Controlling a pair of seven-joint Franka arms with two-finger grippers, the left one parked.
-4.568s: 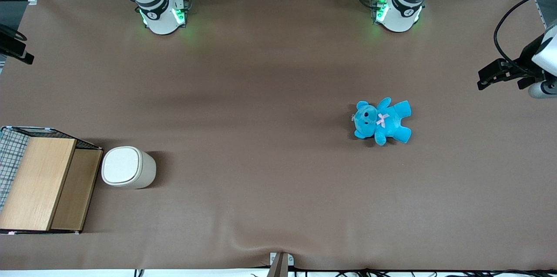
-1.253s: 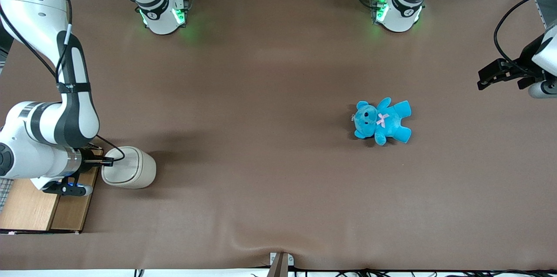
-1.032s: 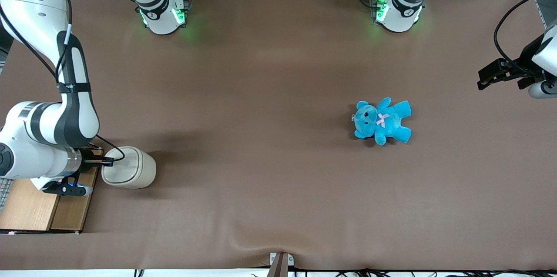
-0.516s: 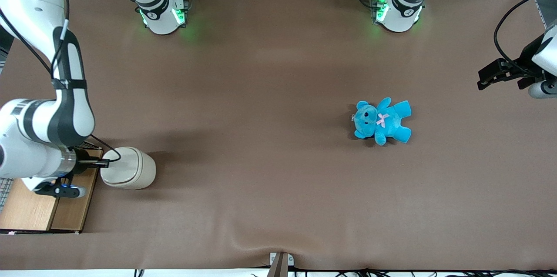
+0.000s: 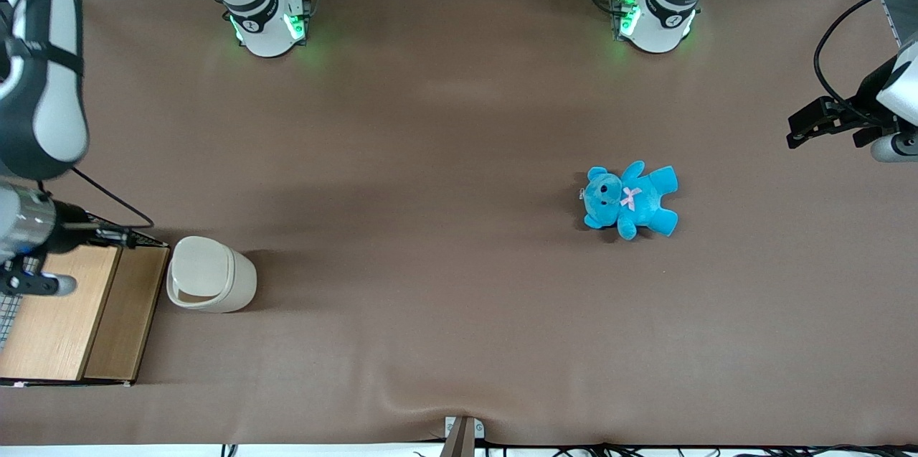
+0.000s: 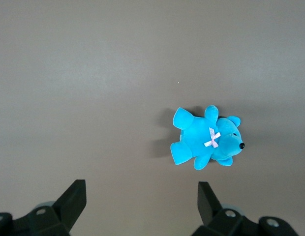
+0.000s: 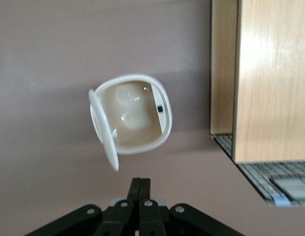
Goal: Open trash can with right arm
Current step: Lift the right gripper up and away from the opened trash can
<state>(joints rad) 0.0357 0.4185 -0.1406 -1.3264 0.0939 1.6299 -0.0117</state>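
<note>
Now your gripper, fingers pressed together and holding nothing, hangs above the rack; the open bin stands just beside.

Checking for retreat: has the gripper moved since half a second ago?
Yes. The gripper has pulled off the trash can, now open, and sits over the wooden-topped rack.

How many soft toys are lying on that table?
1: a blue teddy bear toward the parked arm's end of the table, far from the opened trash can and shut gripper.
</note>
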